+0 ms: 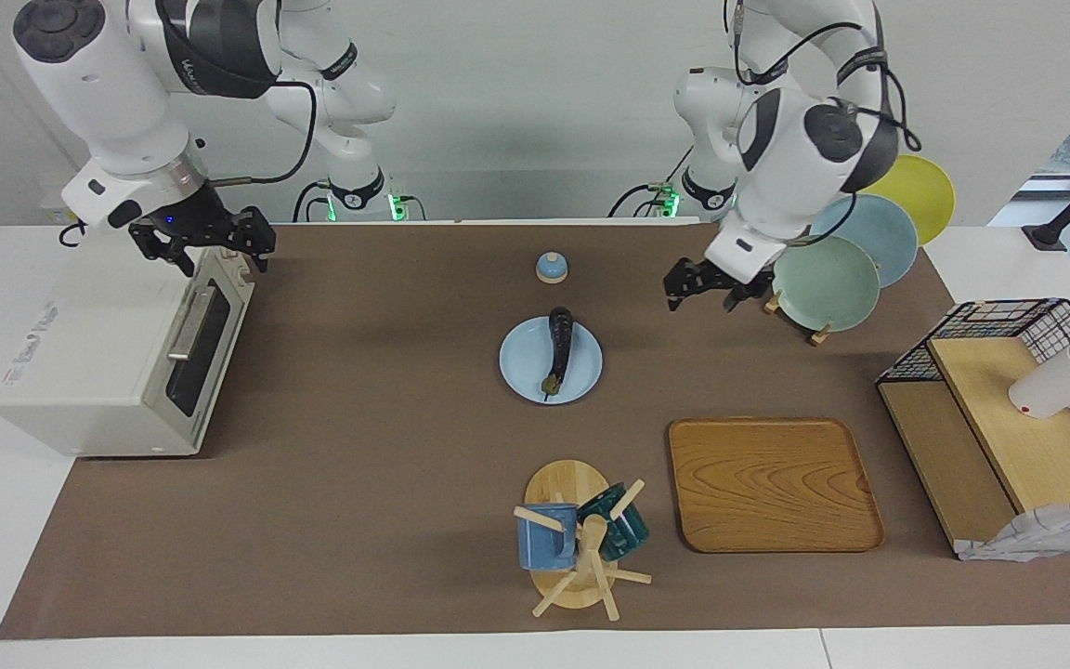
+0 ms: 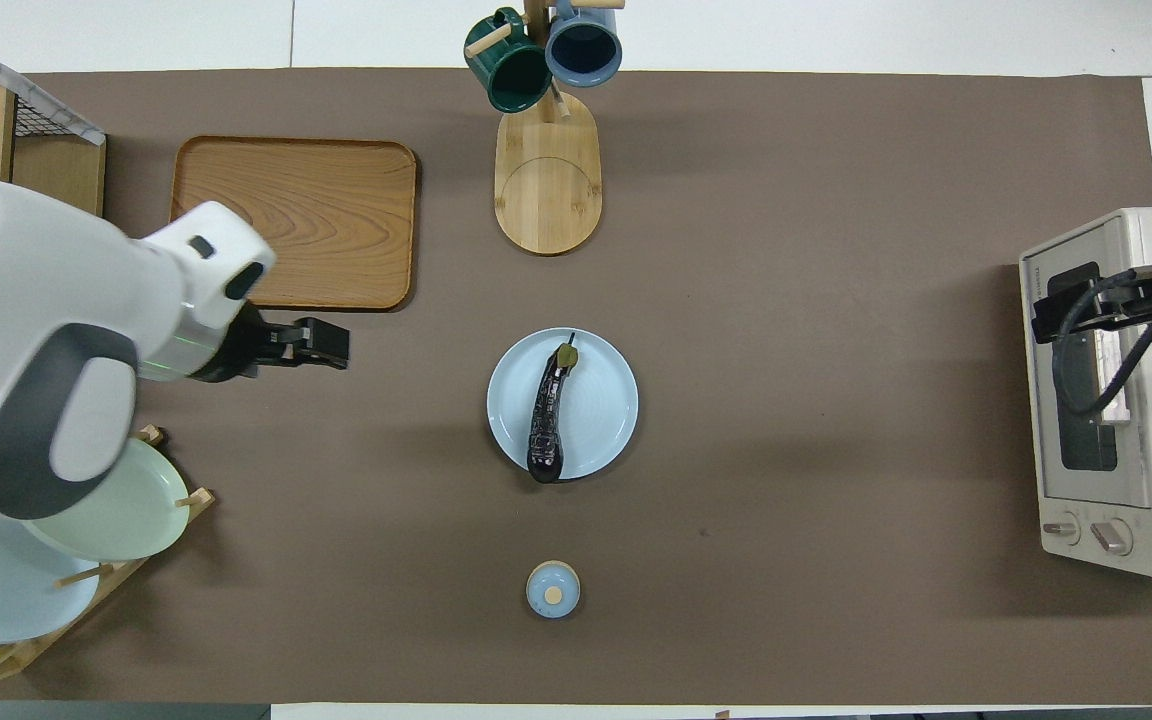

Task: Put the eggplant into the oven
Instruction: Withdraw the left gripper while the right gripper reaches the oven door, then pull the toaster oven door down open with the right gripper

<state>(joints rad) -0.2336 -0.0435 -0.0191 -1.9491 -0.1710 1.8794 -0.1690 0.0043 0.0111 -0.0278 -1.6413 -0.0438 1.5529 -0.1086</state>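
Eggplant (image 1: 558, 348): you see it lying on the pale blue plate (image 1: 521, 372) at the middle of the brown mat (image 1: 358, 390), stem end pointing away from the robots, blunt end reaching just over the plate's rim on the robots' side. Open mat surrounds the plate on every side; you have clear room from it toward the oven (image 1: 108, 362), which stands at the right arm's end of the table with its glass door shut and its front facing the mat.

Right gripper (image 1: 210, 246): it hangs over the oven's top front edge, close above the door's handle; its fingers stand fully open.

Left gripper (image 1: 704, 286): it hangs above bare mat beside the plate rack (image 1: 814, 330); its fingers are fully open too.

Containers: the rack holds a green (image 1: 823, 283), a blue (image 1: 874, 232) and a yellow plate (image 1: 925, 190) on edge. The wooden tray (image 1: 772, 483) lies farther from the robots than the plate. The mug tree (image 1: 572, 539) carries a blue mug (image 1: 546, 537) and a dark green mug (image 1: 617, 522). A small blue lidded jar (image 1: 551, 268) stands nearer the robots than the plate.
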